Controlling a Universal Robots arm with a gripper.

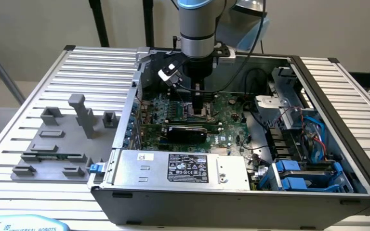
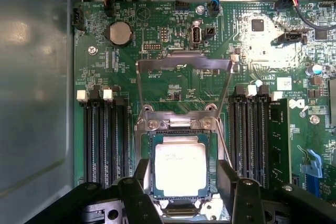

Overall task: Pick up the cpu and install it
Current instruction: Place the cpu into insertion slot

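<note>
Cpu [image 2: 180, 170] sits in motherboard socket [image 2: 178, 123], fingers [image 2: 227, 182] flanking it, grip impossible to tell; open computer case [image 1: 236, 202] on slatted metal surface [image 1: 101, 62], beige wall [image 1: 37, 24] behind.

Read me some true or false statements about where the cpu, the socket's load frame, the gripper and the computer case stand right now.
1. The cpu lies at the socket on the motherboard. True.
2. The metal load frame is shut over the cpu. False: it is swung open, clear of the chip.
3. The gripper is down inside the computer case. True.
4. A side panel closes the case. False: it is open, its insides showing.
5. A round coin battery sits on the motherboard. True.
</note>
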